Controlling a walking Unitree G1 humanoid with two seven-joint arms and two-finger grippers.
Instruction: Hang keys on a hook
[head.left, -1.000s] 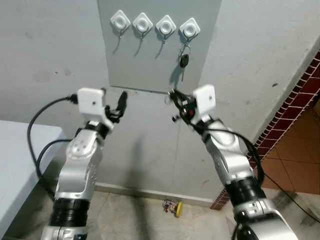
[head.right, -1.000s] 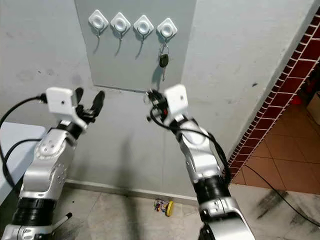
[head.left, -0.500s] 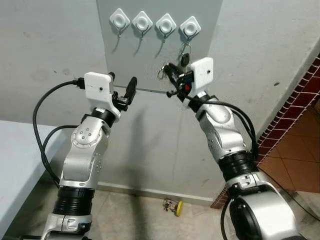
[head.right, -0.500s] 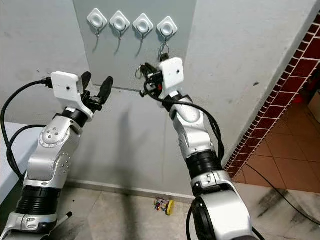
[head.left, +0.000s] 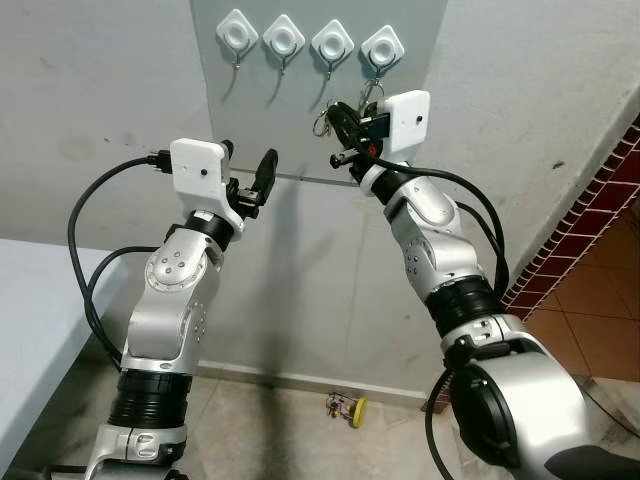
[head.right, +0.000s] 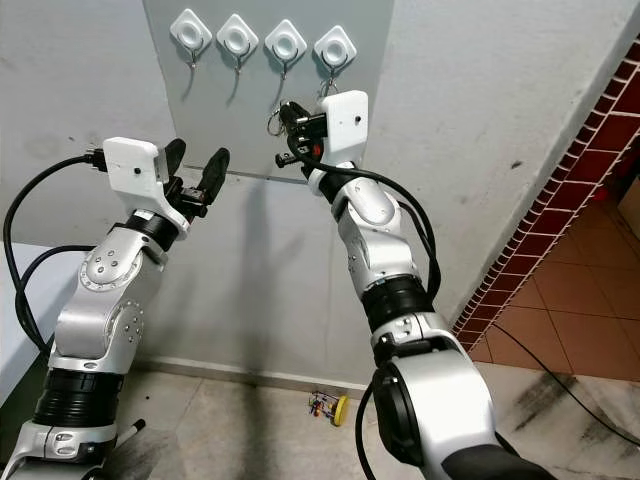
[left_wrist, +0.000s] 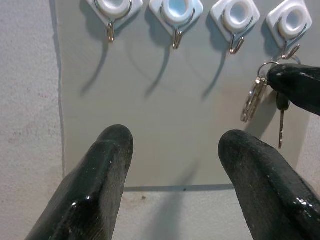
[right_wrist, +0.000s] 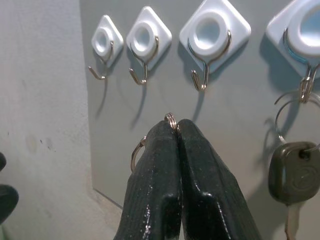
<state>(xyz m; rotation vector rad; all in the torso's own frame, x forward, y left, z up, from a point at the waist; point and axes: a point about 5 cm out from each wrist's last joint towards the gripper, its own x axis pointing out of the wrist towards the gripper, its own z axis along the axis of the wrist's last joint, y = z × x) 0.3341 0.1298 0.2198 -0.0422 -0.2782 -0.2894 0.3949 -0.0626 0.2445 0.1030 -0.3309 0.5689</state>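
At the left, the left gripper (head.left: 250, 183) is held up before the wall with its two rounded, glossy black fingers (left_wrist: 102, 175) spread well apart and nothing between them; it is judged to play no part in the step. On the wall above, a flat grey panel (head.left: 290, 140) carries a row of four white diamond-shaped mounts, each with a small bent metal hook. The third hook (right_wrist: 201, 80) from the left hangs bare and is judged to be the target. Just below it, the right gripper (right_wrist: 176, 131) is pinched tight on the key ring (right_wrist: 170, 119), a thin wire loop whose top is seen poking out at the fingertips, with the keys (left_wrist: 250, 98) dangling beneath. The step would be done well if the ring's open loop were raised above the hook's upturned tip, brought flat toward the panel, then lowered so the wire settles in the bend before release. Care is needed at the far right, where the fourth hook (right_wrist: 306, 85) already bears a ring and a black-headed car key (right_wrist: 291, 172), near enough to be snagged.
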